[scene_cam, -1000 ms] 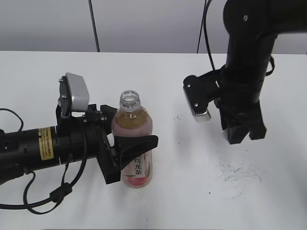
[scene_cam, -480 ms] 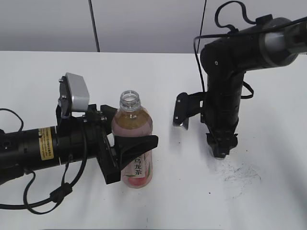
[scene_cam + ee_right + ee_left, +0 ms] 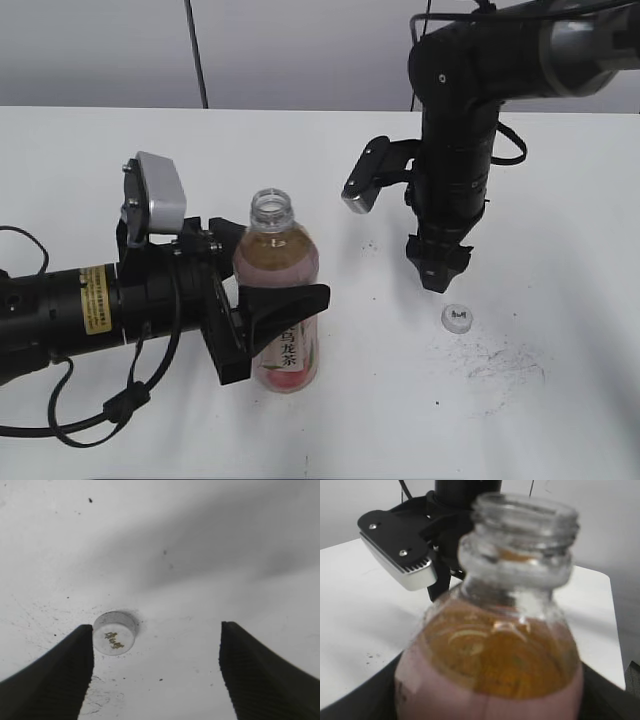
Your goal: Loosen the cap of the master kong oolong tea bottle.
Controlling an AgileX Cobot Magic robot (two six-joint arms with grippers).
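The master kong oolong tea bottle (image 3: 275,255) stands upright left of centre, amber tea inside, its threaded neck (image 3: 271,208) bare and open. My left gripper (image 3: 275,305) comes in from the left and is shut on the bottle's labelled body; in the left wrist view the bottle (image 3: 495,655) fills the frame between the dark fingers. The cap (image 3: 457,318) lies on the table to the right, dark mark facing up. My right gripper (image 3: 437,272) hangs open just above and left of it. In the right wrist view the cap (image 3: 115,632) rests beside the left finger of the right gripper (image 3: 156,630), untouched.
Dark scuff marks (image 3: 500,360) smear the white table right of the cap. The right arm's wrist camera (image 3: 362,185) juts out toward the bottle. A black cable (image 3: 100,410) loops under the left arm near the front edge.
The right gripper went down to the table, opened and rose again, leaving the cap lying on the table. The left gripper and the bottle have not moved.
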